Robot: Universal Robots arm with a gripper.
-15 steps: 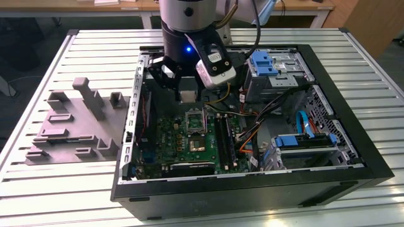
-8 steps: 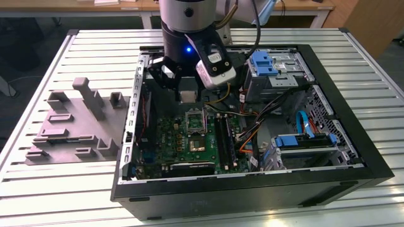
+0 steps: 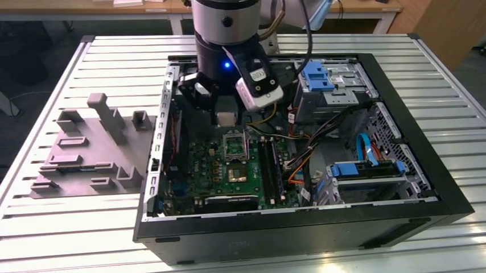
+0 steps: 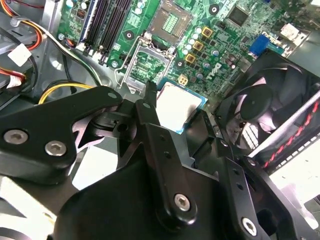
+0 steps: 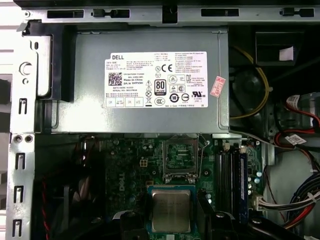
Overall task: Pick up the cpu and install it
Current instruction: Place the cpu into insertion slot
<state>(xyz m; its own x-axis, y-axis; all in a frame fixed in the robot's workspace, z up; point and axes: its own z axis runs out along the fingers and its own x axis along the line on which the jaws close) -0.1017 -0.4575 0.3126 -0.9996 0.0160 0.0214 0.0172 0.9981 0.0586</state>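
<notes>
The cpu point(image 3: 225, 118) is a small pale silver square chip hanging just above the green board inside the open computer case. My gripper point(image 3: 225, 114) is shut on it, with a black finger point(image 5: 127, 222) against each side of the chip. In the first wrist view the cpu point(image 5: 171, 210) lies a little short of the metal-framed socket point(image 5: 181, 157), whose frame stands open. The second wrist view has the cpu point(image 4: 181, 102) beside that open socket point(image 4: 145, 65), above the board and not seated. In the exterior view the socket point(image 3: 234, 142) is right below the chip.
A grey power-supply box point(image 5: 140, 75) sits beyond the socket. Memory slots point(image 5: 232, 175) run along one side and a black fan point(image 4: 272, 102) is close on the other. Drive cages with blue clips point(image 3: 322, 77) and cables fill the exterior view's right. A grey moulded tray point(image 3: 83, 151) stands outside the case.
</notes>
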